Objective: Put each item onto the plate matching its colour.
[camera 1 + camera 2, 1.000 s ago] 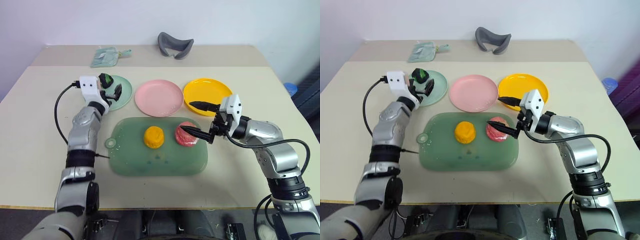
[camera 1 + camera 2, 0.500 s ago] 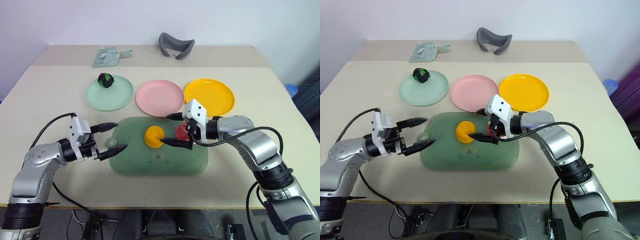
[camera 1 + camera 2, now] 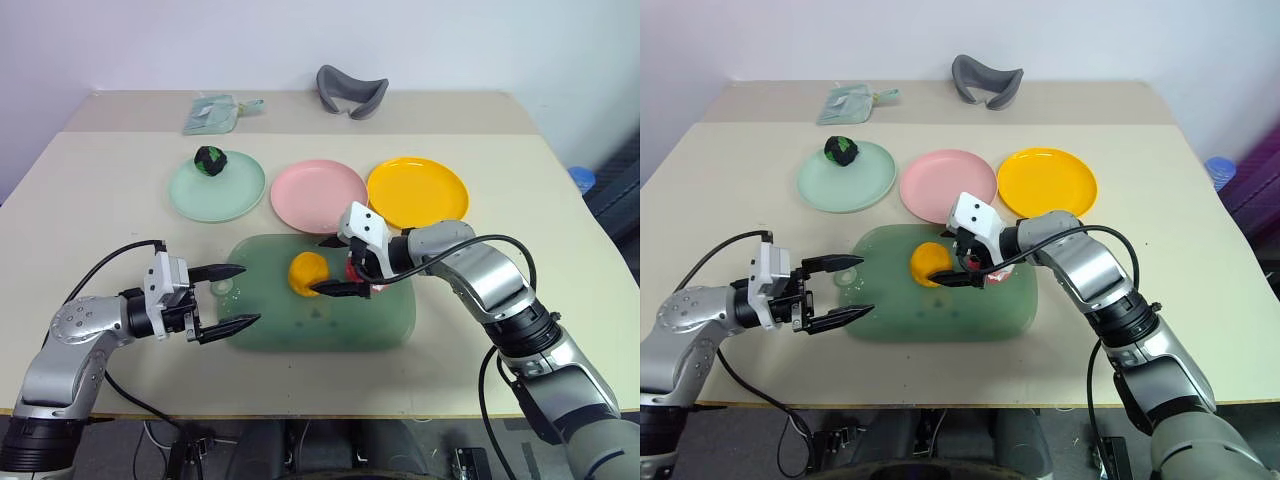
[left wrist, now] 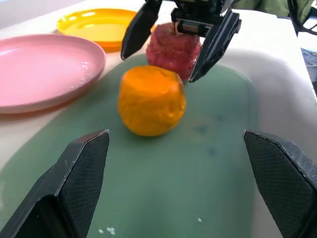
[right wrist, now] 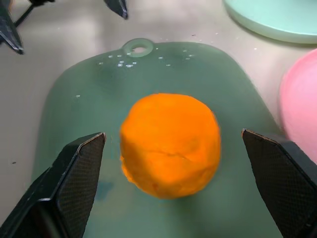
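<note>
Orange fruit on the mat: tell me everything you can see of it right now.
The orange fruit is a lumpy, matte, orange-yellow ball with a faint crease, sitting on the translucent green mat, next to the netted red apple. The right gripper is open, its black fingers either side of the fruit and not visibly touching it. The yellow plate is unfilled.

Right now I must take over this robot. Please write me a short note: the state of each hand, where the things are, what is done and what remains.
Left hand: open, empty, at the mat's left edge.
Right hand: open, fingers either side of the orange fruit on the green mat, not yet closed.
Done: green ball lies on the green plate.
Left: orange fruit to the yellow plate; red apple, on the mat behind the right hand, to the pink plate. Both plates are empty.
</note>
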`<state>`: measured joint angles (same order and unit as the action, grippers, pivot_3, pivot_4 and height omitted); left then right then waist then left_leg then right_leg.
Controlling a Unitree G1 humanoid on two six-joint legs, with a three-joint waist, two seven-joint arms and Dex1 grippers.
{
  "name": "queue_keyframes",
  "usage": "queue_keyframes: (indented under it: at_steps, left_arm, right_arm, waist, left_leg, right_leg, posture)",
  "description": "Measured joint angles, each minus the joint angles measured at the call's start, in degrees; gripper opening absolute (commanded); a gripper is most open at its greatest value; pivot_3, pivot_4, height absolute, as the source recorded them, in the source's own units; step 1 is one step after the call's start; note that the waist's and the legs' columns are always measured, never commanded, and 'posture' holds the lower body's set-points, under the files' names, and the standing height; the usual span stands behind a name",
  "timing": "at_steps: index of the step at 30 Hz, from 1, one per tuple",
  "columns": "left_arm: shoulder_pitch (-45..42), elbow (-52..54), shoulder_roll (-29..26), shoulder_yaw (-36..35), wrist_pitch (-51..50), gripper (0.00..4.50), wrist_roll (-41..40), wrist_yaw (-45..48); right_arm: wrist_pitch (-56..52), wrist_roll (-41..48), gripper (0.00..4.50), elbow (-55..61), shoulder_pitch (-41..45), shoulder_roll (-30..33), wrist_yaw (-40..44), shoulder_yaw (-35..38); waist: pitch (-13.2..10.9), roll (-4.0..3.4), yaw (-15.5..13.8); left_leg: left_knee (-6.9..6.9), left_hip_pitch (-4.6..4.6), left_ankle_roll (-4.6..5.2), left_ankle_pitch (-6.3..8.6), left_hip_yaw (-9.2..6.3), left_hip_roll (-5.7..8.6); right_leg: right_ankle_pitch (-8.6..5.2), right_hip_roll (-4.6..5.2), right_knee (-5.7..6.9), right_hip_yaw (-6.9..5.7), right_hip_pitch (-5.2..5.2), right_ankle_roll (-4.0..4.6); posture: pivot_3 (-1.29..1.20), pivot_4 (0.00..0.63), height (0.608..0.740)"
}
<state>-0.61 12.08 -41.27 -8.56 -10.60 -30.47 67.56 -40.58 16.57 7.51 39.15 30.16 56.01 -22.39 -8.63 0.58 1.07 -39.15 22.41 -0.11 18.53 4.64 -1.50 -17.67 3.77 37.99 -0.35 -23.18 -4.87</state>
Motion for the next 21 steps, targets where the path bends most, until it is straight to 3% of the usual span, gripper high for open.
queue_keyframes:
  at_steps: [20,21]
  left_arm:
    - [1.0,1.6,0.8,0.7,0.4,4.39,0.6,-1.9]
    - [1.0,1.6,0.8,0.7,0.3,4.46,0.6,-1.9]
  right_arm:
    - [-2.4,-5.0,4.50,0.9,2.9,-0.7,1.6,-4.9]
    - [-2.4,-5.2,4.25,0.9,2.9,-0.7,1.6,-4.9]
  waist:
    - [0.0,0.00,0.1]
    - [0.0,0.00,0.1]
  left_leg:
    - [0.00,0.00,0.00,0.00,-0.02,-0.01]
    - [0.01,0.00,0.00,0.00,-0.02,0.00]
  right_leg:
    - [0.00,0.01,0.00,0.00,-0.02,0.00]
    - [0.00,0.01,0.00,0.00,-0.02,0.01]
  posture:
    - [0.00,0.150,0.740]
    - [0.00,0.150,0.740]
